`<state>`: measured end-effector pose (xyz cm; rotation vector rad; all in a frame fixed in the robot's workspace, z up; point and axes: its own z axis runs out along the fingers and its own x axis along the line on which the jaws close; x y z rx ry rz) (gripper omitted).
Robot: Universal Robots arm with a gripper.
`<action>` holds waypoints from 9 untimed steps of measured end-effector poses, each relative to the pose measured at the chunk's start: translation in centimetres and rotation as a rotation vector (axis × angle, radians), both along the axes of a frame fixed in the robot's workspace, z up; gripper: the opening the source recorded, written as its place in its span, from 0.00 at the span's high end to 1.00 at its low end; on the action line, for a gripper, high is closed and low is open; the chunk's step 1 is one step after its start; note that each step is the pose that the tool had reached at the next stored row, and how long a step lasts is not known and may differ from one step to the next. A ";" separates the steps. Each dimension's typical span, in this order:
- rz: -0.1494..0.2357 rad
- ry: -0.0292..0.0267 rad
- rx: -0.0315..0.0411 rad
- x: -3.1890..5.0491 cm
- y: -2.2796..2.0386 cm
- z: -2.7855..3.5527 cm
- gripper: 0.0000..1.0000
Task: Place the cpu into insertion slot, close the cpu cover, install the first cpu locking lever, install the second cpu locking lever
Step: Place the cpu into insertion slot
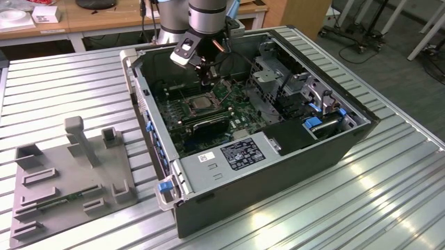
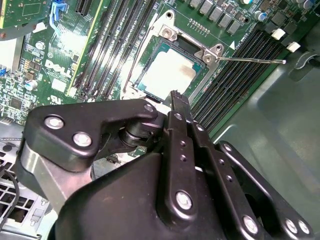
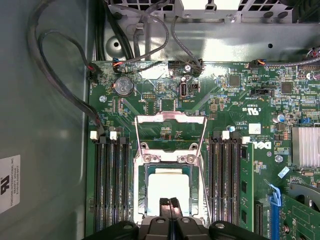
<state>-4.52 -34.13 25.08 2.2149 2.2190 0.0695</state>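
Grey fixture [image 1: 70, 177] on table [image 1: 56, 88] at exterior view's left. Open case [image 1: 278, 172] centre; my tool [image 3: 170, 204] inside, fingers pressed together, gripping nothing, tip just over edge of cpu [image 3: 169, 186]. Cpu lies flat in insertion slot [image 3: 141, 192]. Beyond it cpu cover [image 3: 171, 119] swung open; locking lever [image 2: 252, 60] sticks out unlatched. I judge cover-closing in hand: push frame metal only, slow arc, keep fingertip off cpu.

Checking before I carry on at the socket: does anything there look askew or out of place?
Nothing stands out. The cpu sits square in the insertion slot, the cpu cover is swung open off it, and the shut fingers hang over the chip's edge.
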 end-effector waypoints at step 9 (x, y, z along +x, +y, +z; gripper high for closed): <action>0.000 0.0000 0.0000 0.00 0.00 -1.03 0.89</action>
